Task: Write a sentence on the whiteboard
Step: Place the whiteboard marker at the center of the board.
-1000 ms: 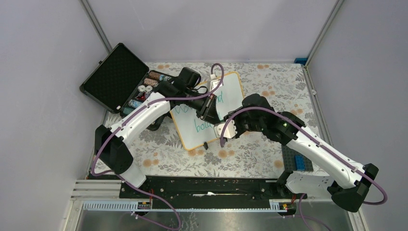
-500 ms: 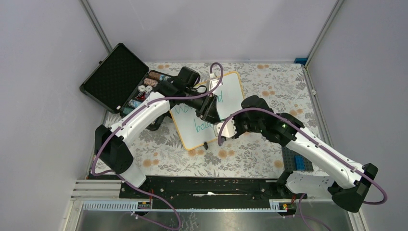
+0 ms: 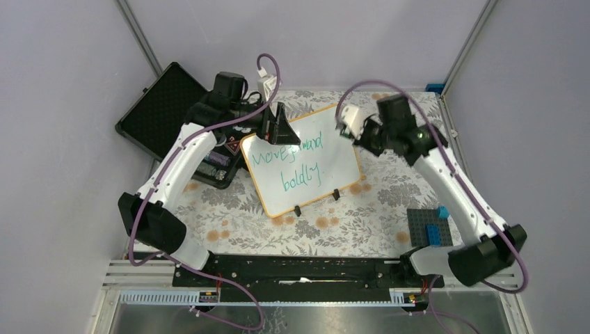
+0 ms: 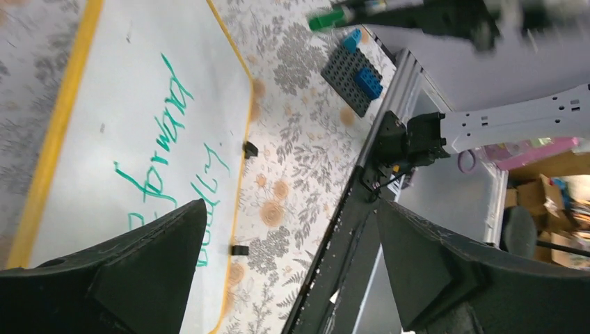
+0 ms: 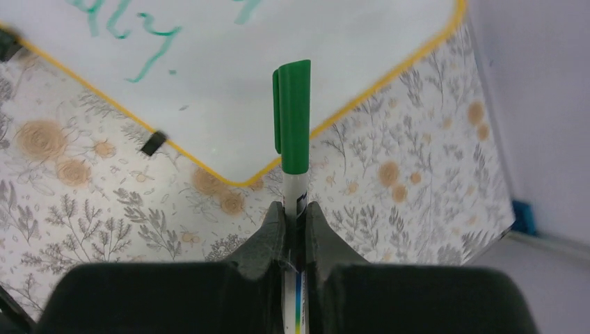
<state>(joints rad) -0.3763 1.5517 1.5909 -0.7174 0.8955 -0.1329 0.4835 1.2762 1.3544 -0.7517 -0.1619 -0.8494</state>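
Nearest the arm bases, a grey studded plate (image 3: 426,227) with blue bricks sits at the right of the floral worktop (image 3: 229,212). The whiteboard (image 3: 337,163) lies mid-worktop, carrying the sentence (image 3: 286,149) in green. At the board's far edge the left end effector (image 4: 290,209) hovers spread and empty. The right end effector (image 5: 296,212) pinches a green-capped marker (image 5: 293,104). A black case (image 3: 156,104) lies open far left.

Bright, even light, seemingly from above; shadows are faint. In the left wrist view the marker (image 4: 325,19) at top is blurred.
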